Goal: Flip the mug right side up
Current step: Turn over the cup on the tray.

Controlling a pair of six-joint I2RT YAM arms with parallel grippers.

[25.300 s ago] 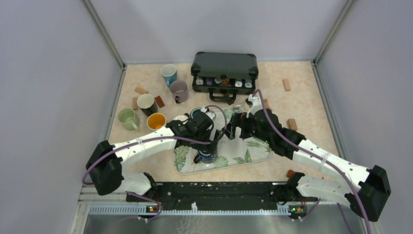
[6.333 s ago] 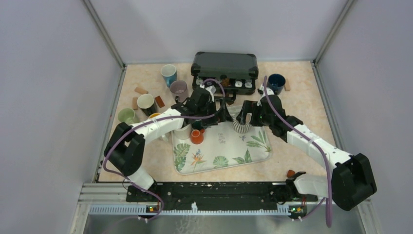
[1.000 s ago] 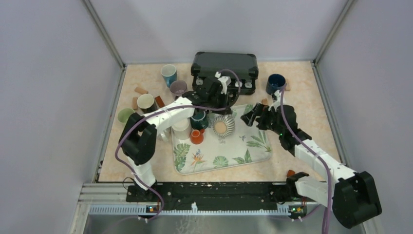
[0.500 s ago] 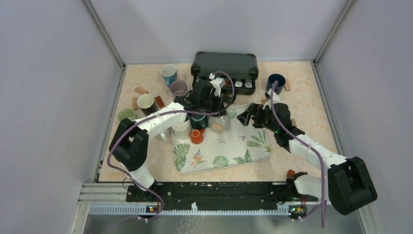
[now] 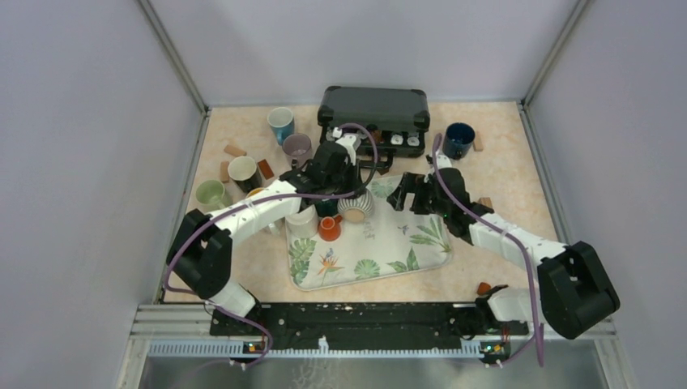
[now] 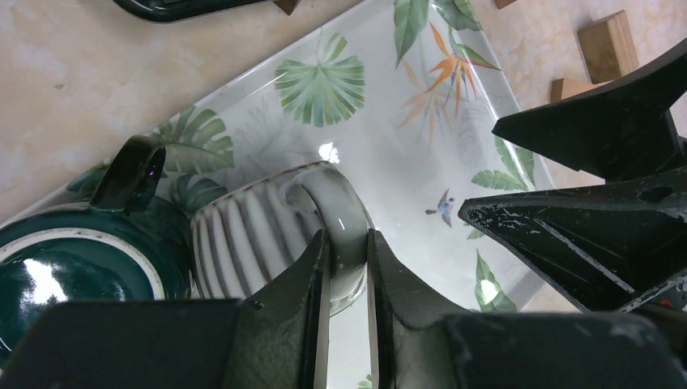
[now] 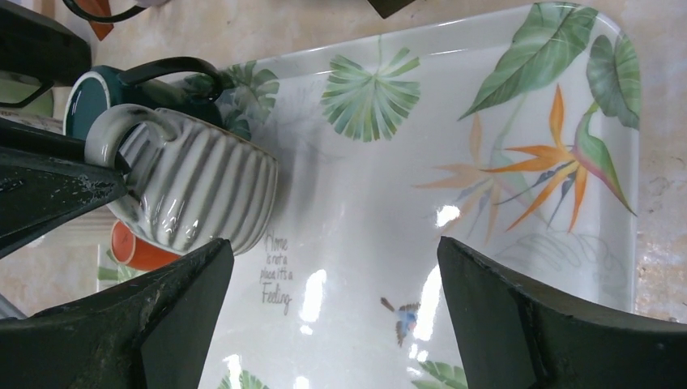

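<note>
The grey-and-white striped mug [image 5: 355, 208] hangs tilted, roughly on its side, low over the back left of the leaf-print tray [image 5: 405, 251]. My left gripper [image 5: 347, 194] is shut on its handle [image 6: 344, 219], one finger on each side of the loop, with the ribbed body [image 6: 243, 243] to the left. In the right wrist view the mug [image 7: 194, 190] has its handle up-left and its brown-edged rim facing the back of the tray. My right gripper [image 5: 403, 197] stands open just right of the mug, its jaws wide over bare tray [image 7: 454, 146], holding nothing [image 7: 334, 243].
A dark green mug [image 5: 330, 198], a small orange cup [image 5: 327, 229] and a white cup [image 5: 302, 223] crowd the tray's left side. A black case [image 5: 373, 109] stands behind, a navy mug [image 5: 458, 138] at back right. Several mugs and wooden blocks lie at left [image 5: 243, 172].
The left gripper has carried the striped mug left over the tray beside the green mug and turned it, so its tan inside no longer faces up. The right gripper moved left toward it.
</note>
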